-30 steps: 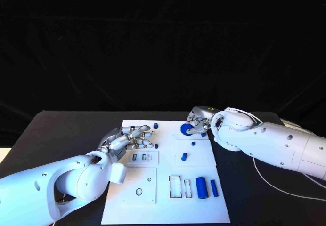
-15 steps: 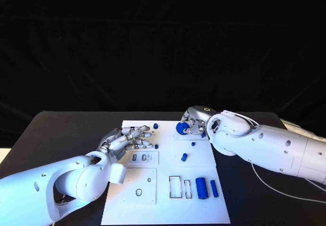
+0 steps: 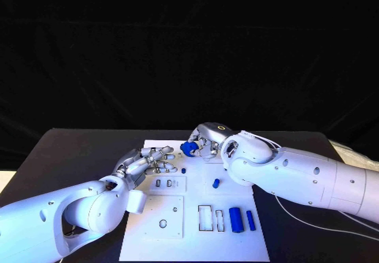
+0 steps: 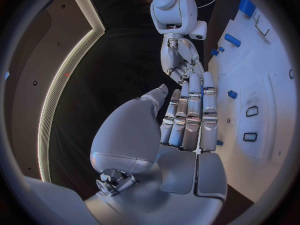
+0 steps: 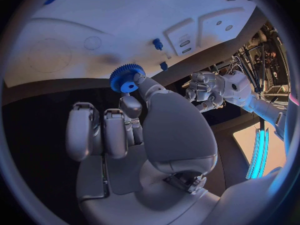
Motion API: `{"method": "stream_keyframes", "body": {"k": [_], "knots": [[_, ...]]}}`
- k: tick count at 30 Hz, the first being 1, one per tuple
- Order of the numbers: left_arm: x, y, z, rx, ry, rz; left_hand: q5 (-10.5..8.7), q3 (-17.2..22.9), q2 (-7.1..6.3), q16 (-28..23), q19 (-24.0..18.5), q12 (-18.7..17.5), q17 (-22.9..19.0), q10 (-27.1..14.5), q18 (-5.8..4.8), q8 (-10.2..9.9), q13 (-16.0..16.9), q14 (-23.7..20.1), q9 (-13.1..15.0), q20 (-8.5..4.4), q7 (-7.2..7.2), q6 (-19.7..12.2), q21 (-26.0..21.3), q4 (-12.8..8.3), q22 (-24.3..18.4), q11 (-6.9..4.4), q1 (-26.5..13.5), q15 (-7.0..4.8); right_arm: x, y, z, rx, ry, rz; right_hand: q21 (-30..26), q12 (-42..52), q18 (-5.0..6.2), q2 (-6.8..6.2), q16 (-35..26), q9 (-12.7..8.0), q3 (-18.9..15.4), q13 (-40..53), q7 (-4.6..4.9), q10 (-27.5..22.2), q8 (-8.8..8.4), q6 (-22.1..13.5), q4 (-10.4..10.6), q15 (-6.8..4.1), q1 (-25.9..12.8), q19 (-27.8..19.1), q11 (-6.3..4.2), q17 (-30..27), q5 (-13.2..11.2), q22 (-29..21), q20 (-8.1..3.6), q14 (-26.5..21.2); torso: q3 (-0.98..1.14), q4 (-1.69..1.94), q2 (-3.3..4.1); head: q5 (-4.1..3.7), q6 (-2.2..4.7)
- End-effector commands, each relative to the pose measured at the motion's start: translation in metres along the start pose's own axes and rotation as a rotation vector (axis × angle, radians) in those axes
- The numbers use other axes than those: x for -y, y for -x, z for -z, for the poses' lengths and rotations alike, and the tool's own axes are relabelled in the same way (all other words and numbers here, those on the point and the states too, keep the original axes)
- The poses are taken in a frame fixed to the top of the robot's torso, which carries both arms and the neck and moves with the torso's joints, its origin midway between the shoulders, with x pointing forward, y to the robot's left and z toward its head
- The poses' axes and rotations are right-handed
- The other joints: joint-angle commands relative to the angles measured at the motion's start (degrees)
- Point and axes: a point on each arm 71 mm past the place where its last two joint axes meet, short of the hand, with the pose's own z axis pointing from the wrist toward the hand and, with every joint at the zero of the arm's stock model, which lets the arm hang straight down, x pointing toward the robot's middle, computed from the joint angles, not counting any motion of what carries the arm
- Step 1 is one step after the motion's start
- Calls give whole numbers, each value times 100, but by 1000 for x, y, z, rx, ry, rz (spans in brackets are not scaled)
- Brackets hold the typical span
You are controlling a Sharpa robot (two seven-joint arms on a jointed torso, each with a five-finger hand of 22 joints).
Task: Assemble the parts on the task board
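Just below the right hand [image 3: 207,143], which pinches a blue gear [image 3: 189,148], lies the task board [image 3: 193,241]'s far edge, the spread left hand [image 3: 150,163] beside it.

The black table [image 3: 71,150] carries the white task board [image 3: 189,241] at its middle.

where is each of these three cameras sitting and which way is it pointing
Head view: from the robot's head, looking down at the black table and white task board; both white arms and silver hands show, left hand, right hand.
Left wrist view: behind the left hand, facing along its straight fingers towards the right hand.
Right wrist view: behind the right hand, facing the board, fingers pinching a blue toothed gear.
Shared: the gear and the board show in the head and right wrist views.
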Motion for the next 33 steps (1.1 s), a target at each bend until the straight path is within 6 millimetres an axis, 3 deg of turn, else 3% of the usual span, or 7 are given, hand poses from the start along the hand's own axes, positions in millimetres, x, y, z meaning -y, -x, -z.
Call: {"method": "stream_keyframes", "body": {"k": [1,10,26,30,32,33], "knots": [[2,0,0,-12,-12,6,11,31,-55,24,-17,21,7,-30,41,34,-7,-45,9,28,2,-29,-24,13,7,6,-14,1,-6,-1,-4,27,9,20,30,-17,-76,-1,26,279,61,0,-104,12,173,279,87,-23,-53,53,4,126,-3,8,4,373,5,-1,5,15,-16],[2,2,1,-7,-14,4,11,31,-55,24,-17,21,7,-30,41,34,-7,-45,9,28,2,-29,-24,13,7,6,-14,1,-21,-19,-15,1,30,28,30,-28,-76,-1,26,279,65,-7,-103,6,167,270,89,-23,-58,53,4,126,-5,8,4,373,5,-3,7,29,-35],[2,2,1,-9,-15,5,11,31,-55,24,-17,21,7,-30,41,34,-7,-45,9,28,2,-29,-24,13,7,6,-14,1,-22,-36,-20,-57,12,75,34,-194,-78,-28,27,277,79,-130,-78,-91,120,200,99,-13,-107,52,21,129,-40,16,10,370,17,-10,5,19,-57],[2,2,1,-8,-14,5,11,31,-55,24,-17,21,7,-30,41,34,-7,-45,9,28,2,-29,-24,13,7,6,-14,1,-21,-36,-22,-47,6,68,3,-810,-74,-97,33,195,121,-634,52,-472,-103,-157,123,65,-173,14,124,149,-76,-32,63,364,13,-14,6,28,-63],[2,2,1,-8,-14,5,11,31,-55,24,-17,21,7,-30,41,34,-7,-45,9,28,2,-29,-24,13,7,6,-14,1,-20,-36,-23,-43,6,59,-9,-854,-74,-163,39,107,93,-664,140,-515,-283,-504,173,131,-261,-4,205,161,-176,-48,115,363,16,-11,6,26,-62],[2,2,1,-7,-14,5,11,31,-55,24,-17,21,7,-30,41,34,-7,-45,9,28,2,-29,-24,13,7,6,-14,1,-19,-36,-23,-43,7,54,-12,-852,-74,-189,38,61,40,-662,181,-526,-295,-693,251,168,-374,-12,247,161,-177,-51,145,361,15,-12,5,26,-63]]}}
